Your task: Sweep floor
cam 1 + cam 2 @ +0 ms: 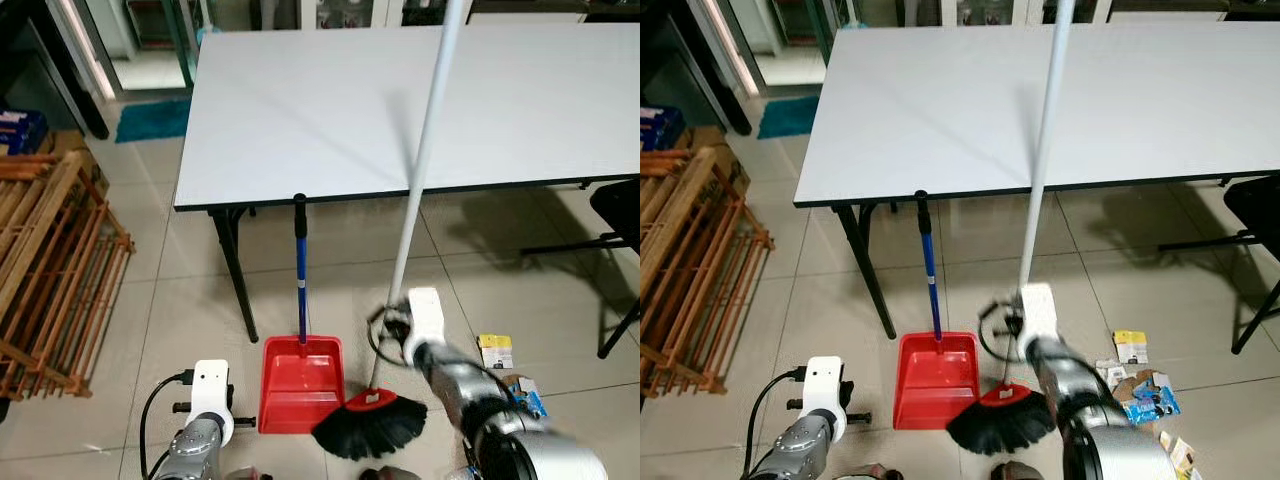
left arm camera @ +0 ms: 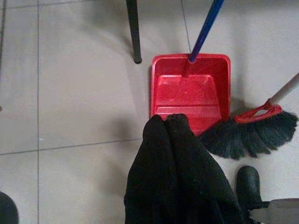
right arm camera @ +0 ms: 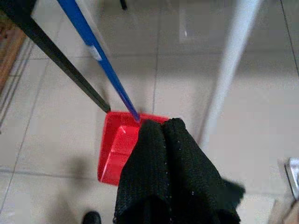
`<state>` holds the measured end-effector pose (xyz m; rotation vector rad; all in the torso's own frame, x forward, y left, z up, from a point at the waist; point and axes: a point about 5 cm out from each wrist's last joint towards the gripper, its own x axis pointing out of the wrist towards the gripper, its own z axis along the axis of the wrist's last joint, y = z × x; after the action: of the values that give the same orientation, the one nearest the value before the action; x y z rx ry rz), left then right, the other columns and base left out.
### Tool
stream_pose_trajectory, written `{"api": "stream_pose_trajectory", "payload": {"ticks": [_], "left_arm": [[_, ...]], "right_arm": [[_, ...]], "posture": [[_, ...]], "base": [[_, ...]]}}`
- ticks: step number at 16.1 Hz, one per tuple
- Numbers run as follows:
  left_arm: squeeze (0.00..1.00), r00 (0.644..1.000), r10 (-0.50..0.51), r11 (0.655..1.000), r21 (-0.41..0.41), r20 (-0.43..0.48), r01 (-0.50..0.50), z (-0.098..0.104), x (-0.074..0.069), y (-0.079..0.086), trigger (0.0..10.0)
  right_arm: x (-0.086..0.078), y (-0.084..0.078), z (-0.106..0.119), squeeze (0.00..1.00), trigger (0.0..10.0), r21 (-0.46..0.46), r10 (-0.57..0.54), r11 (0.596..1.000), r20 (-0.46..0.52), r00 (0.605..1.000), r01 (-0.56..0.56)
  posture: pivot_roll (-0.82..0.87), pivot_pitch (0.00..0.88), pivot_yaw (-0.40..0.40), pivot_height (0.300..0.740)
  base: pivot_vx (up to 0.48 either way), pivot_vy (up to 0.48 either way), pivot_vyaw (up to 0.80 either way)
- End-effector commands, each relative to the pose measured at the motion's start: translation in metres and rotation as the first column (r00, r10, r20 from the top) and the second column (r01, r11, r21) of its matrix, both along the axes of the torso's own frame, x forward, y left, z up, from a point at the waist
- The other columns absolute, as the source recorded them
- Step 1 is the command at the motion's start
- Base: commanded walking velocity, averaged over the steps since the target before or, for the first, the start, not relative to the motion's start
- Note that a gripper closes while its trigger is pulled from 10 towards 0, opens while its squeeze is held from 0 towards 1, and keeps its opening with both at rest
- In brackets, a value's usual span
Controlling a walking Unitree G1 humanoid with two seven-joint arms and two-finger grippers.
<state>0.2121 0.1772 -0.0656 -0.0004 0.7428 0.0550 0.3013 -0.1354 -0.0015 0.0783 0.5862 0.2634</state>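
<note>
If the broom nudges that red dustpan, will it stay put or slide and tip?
The red dustpan looks like thin plastic resting flat on glossy tile, so it would probably slide under a push. Its tall blue handle stands upright beside the table edge, so a sideways knock may tip it. The broom head sits right beside it.

Silver arms, white wrist modules, black looped cables; left hand [image 2: 174,122], right hand [image 3: 161,126]: black textured fingers.
</note>
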Motion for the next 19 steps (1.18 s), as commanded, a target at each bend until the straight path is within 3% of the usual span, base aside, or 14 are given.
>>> {"api": "stream_pose_trajectory", "payload": {"ticks": [1, 2, 6, 10, 12, 15, 19], "left_arm": [[0.00, 1.000, 0.018, 1.000, 0.003, -0.018, -0.018, -0.004, -0.007, 0.000, 10.0], [0.00, 1.000, 0.025, 1.000, 0.000, -0.017, -0.025, -0.004, -0.007, 0.000, 10.0], [0.00, 0.999, 0.043, 0.999, -0.011, -0.014, -0.043, -0.004, -0.007, -0.003, 10.0], [0.00, 0.999, 0.032, 0.999, -0.010, -0.016, -0.032, -0.004, -0.006, -0.003, 10.0], [0.00, 0.999, 0.028, 1.000, -0.010, -0.019, -0.028, -0.004, -0.007, -0.004, 10.0], [0.00, 1.000, 0.020, 1.000, -0.008, -0.021, -0.020, -0.005, -0.007, -0.005, 10.0], [0.00, 1.000, 0.021, 1.000, -0.005, -0.021, -0.022, -0.005, -0.007, -0.005, 10.0]], "right_arm": [[0.000, 0.002, 0.000, 0.00, 10.0, 0.011, 0.012, 1.000, -0.004, 1.000, -0.012], [0.001, 0.003, 0.002, 1.00, 10.0, -0.003, 0.023, 1.000, 0.001, 1.000, -0.023], [-0.012, -0.007, -0.012, 1.00, 10.0, -0.039, 0.012, 0.999, -0.055, 0.998, -0.014], [-0.038, -0.031, -0.036, 1.00, 10.0, -0.202, -0.011, 0.979, -0.193, 0.981, -0.029], [-0.043, -0.026, -0.039, 1.00, 10.0, -0.163, 0.037, 0.984, -0.224, 0.974, -0.075], [-0.035, -0.016, -0.032, 1.00, 10.0, -0.099, 0.060, 0.992, -0.159, 0.985, -0.076], [-0.029, -0.006, -0.027, 1.00, 10.0, -0.092, 0.088, 0.991, -0.134, 0.987, -0.101]], "posture": [[0.04, 0.096, -0.021, 0.740], [0.04, 0.096, -0.028, 0.740], [0.05, 0.086, -0.045, 0.740], [0.04, 0.078, -0.042, 0.740], [0.03, 0.074, -0.039, 0.740], [0.03, 0.073, -0.039, 0.740], [0.03, 0.061, -0.038, 0.740]], "base": [[0.000, 0.000, 0.00], [0.000, 0.000, 0.00], [0.000, 0.000, 0.00], [0.000, 0.000, 0.00], [0.000, 0.000, 0.00], [0.000, 0.000, 0.00], [0.000, 0.000, 0.00]]}}
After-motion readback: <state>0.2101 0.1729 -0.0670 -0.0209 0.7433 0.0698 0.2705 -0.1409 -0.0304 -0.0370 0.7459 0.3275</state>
